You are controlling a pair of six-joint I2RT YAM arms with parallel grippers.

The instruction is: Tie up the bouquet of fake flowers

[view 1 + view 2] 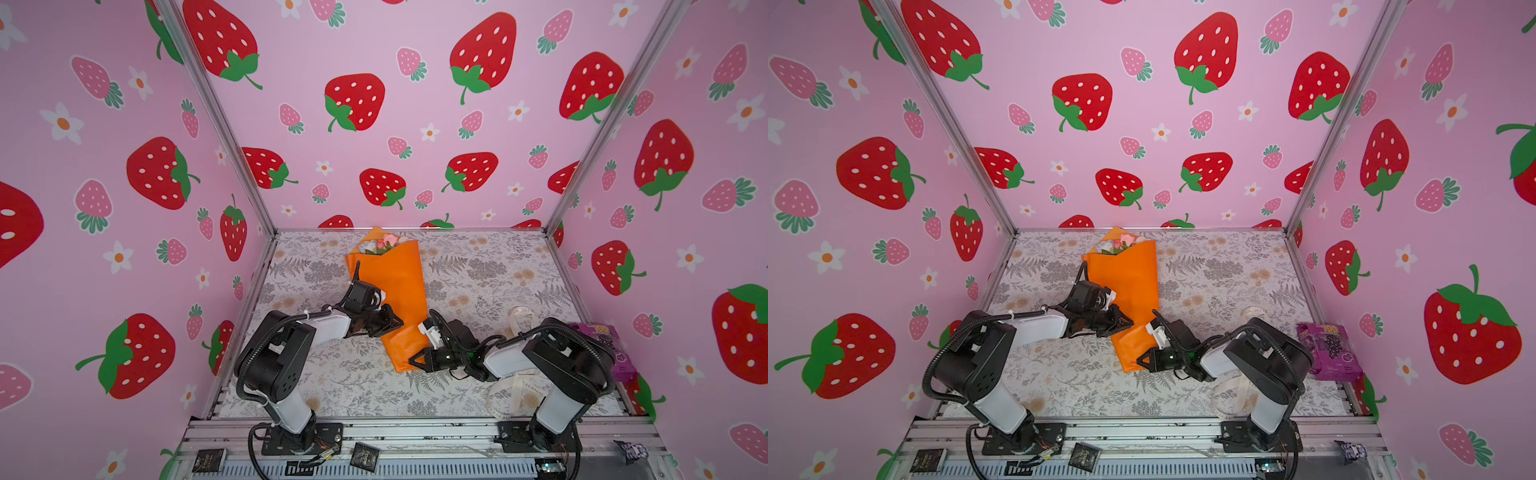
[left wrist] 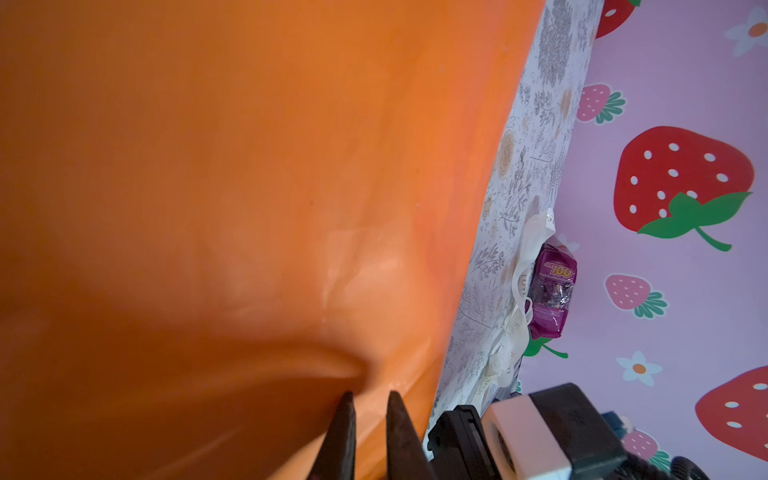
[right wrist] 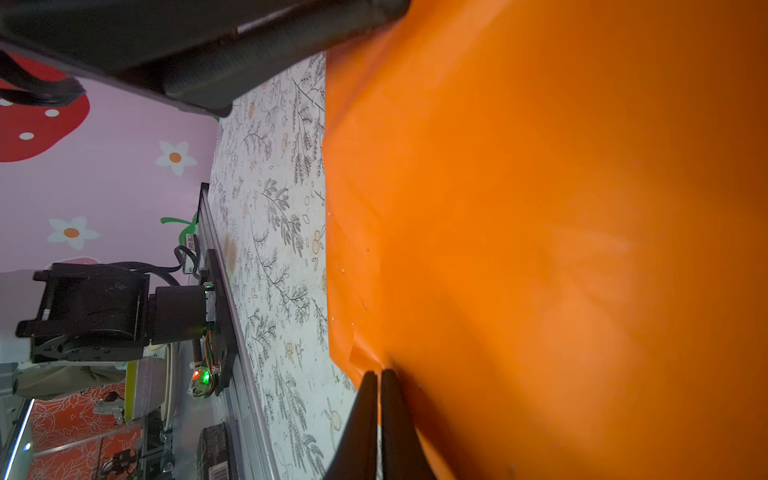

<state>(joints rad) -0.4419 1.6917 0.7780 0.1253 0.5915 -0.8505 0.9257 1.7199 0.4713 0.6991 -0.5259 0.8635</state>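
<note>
Bouquet on floral mat, strawberry walls

My left arm, white shells over black joints, ribbed black cable, my right arm matching, black tapered fingers

Reaches in with black-and-white left arm and right arm, elbows bent. Pinches orange paper-wrapped bouquet of fake flowers with left claw; holds right claw closed at its bottom corner.
</note>
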